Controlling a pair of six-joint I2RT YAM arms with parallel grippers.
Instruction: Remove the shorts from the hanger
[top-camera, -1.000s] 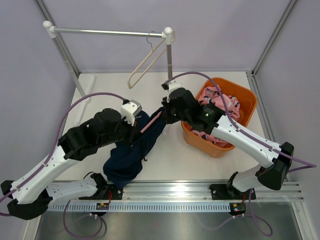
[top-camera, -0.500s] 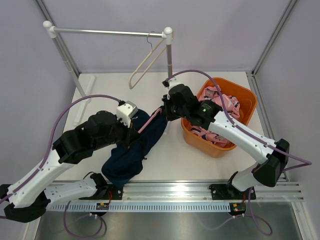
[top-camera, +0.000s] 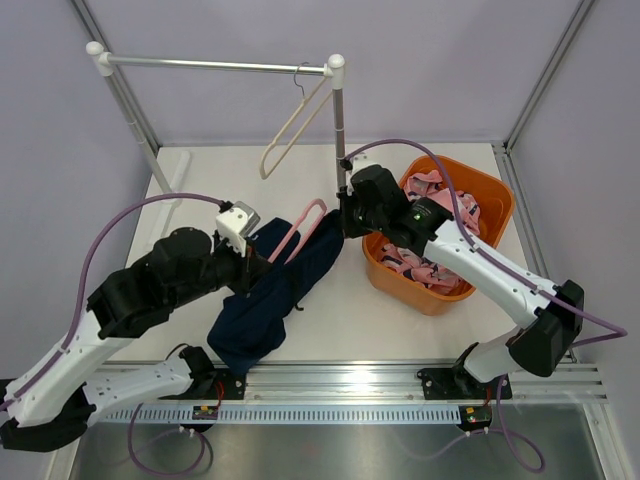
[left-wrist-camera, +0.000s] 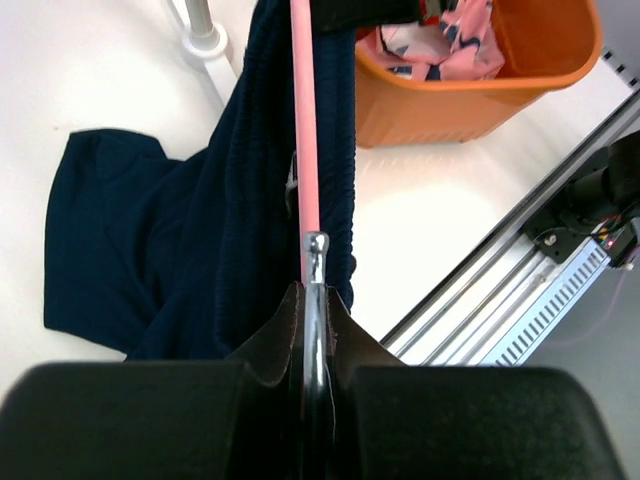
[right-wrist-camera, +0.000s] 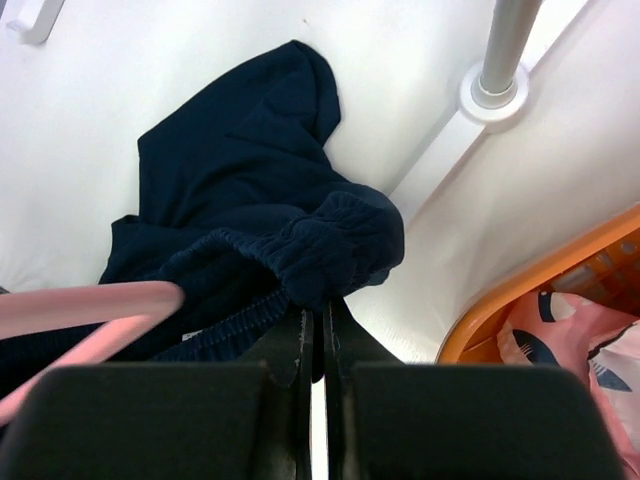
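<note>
Navy cloth shorts (top-camera: 270, 300) hang over a pink plastic hanger (top-camera: 297, 228) just left of the orange plastic basket (top-camera: 498, 196), with their lower part pooled on the white table (top-camera: 400, 320). My left gripper (left-wrist-camera: 313, 300) is clenched on the hanger's metal hook (left-wrist-camera: 315, 243). My right gripper (right-wrist-camera: 313, 322) is pinched tight on the bunched elastic waistband (right-wrist-camera: 330, 245), close beside the basket. The pink, navy-blotched shorts (top-camera: 441, 194) lie inside the basket. I judge I'm mid-hanging: next I should draw the waistband onto the hanger while holding the hanger firm. I can't quite tell whether a leg is snagged on the hanger's bar.
</note>
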